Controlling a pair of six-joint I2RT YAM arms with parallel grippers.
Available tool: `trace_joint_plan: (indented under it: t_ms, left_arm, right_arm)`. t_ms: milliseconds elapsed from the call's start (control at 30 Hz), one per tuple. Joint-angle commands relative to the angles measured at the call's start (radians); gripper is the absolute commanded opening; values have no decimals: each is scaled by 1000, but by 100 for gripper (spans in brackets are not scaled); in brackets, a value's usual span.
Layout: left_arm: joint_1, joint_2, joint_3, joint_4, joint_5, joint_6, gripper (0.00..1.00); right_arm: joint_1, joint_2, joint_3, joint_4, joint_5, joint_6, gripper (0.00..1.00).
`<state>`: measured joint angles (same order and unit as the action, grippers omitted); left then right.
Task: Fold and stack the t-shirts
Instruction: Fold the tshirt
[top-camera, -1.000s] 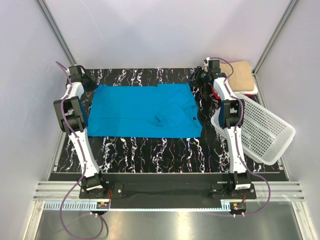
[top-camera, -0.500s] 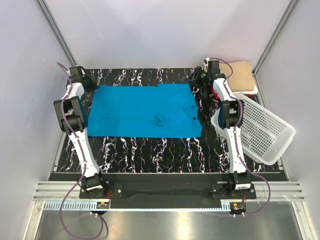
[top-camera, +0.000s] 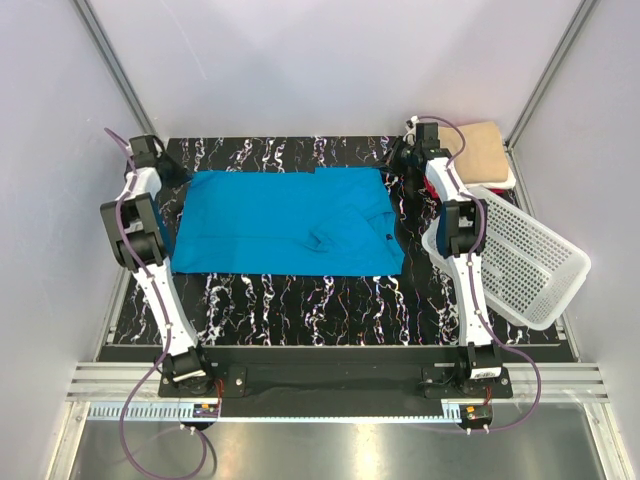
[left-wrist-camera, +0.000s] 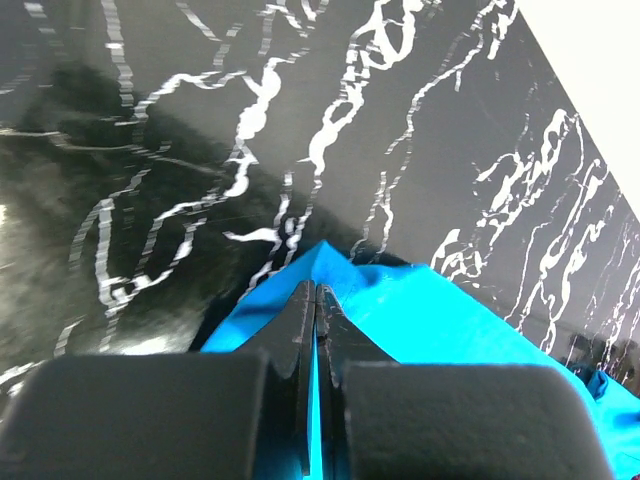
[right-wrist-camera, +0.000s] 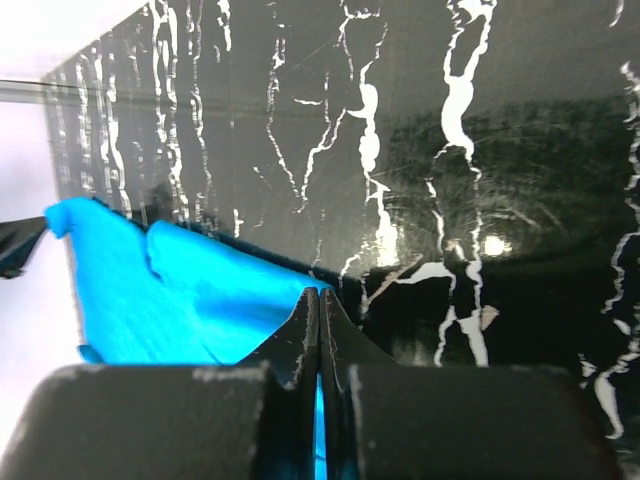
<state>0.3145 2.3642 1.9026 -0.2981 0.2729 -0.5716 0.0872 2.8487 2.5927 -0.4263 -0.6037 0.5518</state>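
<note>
A turquoise-blue t-shirt (top-camera: 280, 220) lies spread flat across the black marbled table (top-camera: 300, 300). My left gripper (top-camera: 180, 171) is at its far left corner, shut on the blue cloth. In the left wrist view the fingertips (left-wrist-camera: 315, 290) pinch a blue fold (left-wrist-camera: 470, 330). My right gripper (top-camera: 390, 165) is at the far right corner, also shut on the cloth. In the right wrist view the gripper (right-wrist-camera: 318, 295) holds the blue edge (right-wrist-camera: 150, 290). A folded tan t-shirt (top-camera: 485, 150) lies on top of a red one (top-camera: 503, 188) at the back right.
A white perforated basket (top-camera: 525, 262) sits tilted at the table's right edge, beside the right arm. The grey enclosure walls and corner posts close in behind both grippers. The table's front strip shows bare marble.
My left gripper has shifted slightly left and toward the front, drawing the shirt's left edge a little outward. The right gripper has barely moved.
</note>
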Motion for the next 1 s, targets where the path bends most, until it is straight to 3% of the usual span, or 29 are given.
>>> trace_joint_plan:
  t_ms: [0, 433, 967]
  left_arm:
    - [20, -89, -10, 25, -5, 27, 0]
    - [35, -97, -23, 22, -1, 49, 0]
    - [75, -148, -77, 24, 38, 72, 0]
  right_arm:
    - [3, -121, -28, 63, 39, -81, 0]
    - [3, -328, -301, 152, 90, -174, 0]
    - [3, -586, -799, 520, 85, -205, 0]
